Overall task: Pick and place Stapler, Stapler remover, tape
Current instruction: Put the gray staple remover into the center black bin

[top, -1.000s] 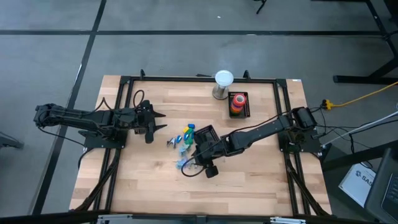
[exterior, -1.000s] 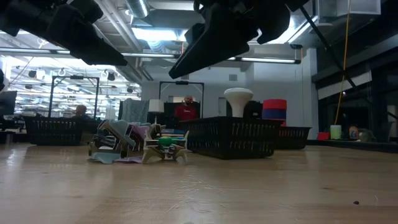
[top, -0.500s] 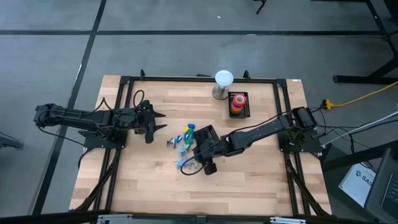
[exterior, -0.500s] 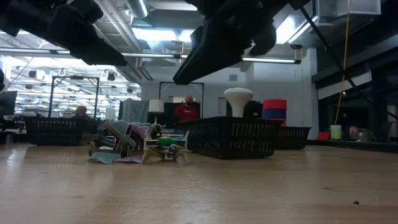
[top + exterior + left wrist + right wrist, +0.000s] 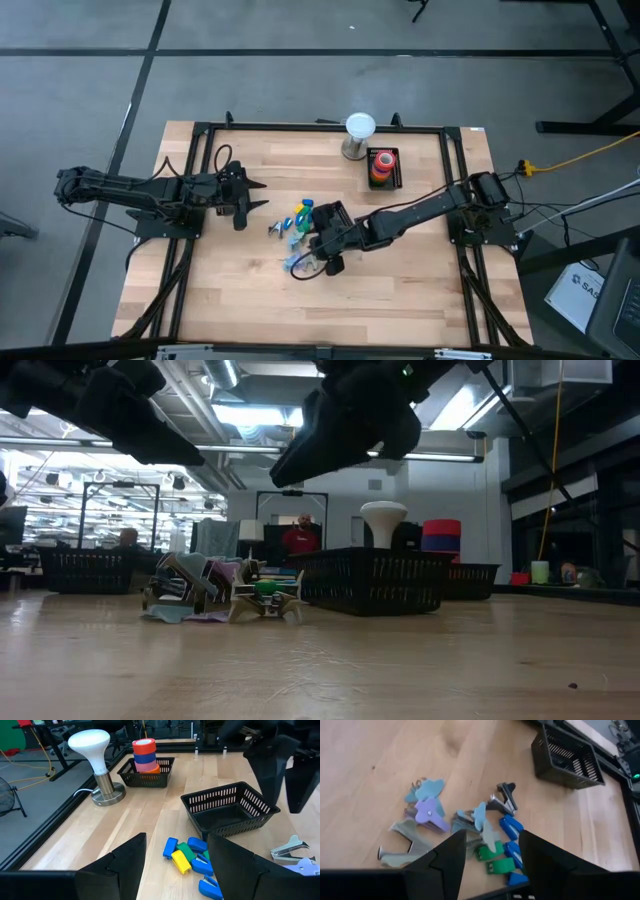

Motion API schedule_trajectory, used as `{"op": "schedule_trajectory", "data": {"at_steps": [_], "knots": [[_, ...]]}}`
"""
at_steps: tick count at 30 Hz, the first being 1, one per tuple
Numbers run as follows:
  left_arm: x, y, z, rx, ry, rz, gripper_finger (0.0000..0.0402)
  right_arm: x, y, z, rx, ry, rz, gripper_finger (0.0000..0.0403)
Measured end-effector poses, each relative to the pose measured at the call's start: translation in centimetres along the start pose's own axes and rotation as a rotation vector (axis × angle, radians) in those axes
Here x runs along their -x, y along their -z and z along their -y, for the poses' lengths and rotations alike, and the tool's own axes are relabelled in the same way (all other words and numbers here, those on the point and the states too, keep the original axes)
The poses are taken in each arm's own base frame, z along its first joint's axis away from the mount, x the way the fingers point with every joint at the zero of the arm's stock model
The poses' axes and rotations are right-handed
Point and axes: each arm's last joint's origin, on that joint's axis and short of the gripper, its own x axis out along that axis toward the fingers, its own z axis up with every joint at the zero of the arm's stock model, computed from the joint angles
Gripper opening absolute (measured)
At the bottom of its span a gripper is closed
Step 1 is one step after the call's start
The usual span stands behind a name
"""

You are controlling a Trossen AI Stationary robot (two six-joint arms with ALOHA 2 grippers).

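Right gripper [image 5: 487, 865] hovers, fingers spread and empty, above the staple removers [image 5: 427, 810]; left gripper [image 5: 175, 870] likewise open.

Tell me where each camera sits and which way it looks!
High view: above, looking straight down at the table, both arms showing.
Low view: at tabletop height, looking across into the room; arms hang overhead.
Left wrist view: on the left arm, past its open left claw, facing the tape.
Right wrist view: on the right arm, open right claw over the staple removers.
Both wrist views share the empty basket.
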Motion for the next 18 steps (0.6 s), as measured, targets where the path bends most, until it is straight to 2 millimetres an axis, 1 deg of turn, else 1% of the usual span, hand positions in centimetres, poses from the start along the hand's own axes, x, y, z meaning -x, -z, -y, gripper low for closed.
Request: {"op": "schedule_trajectory", "data": {"at_steps": [5, 12, 15, 18], "knots": [[0.0, 0.0, 0.0, 0.000, 0.000, 0.000, 0.0210, -0.8, -0.5, 0.4, -0.017, 0.004, 0.003, 0.0188], [0.0, 0.0, 0.0, 0.000, 0.000, 0.001, 0.0210, -2.3, -3.5, 0.7, -0.066, 0.015, 0.054, 0.0188], [0.0, 0.0, 0.0, 0.000, 0.000, 0.001, 0.0210, -3.4, -4.1, 0.6, -0.108, 0.016, 0.062, 0.0188], [0.0, 0.0, 0.0, 0.000, 0.000, 0.000, 0.0210, -4.9, -4.5, 0.2, -0.112, 0.016, 0.059, 0.0184]]}}
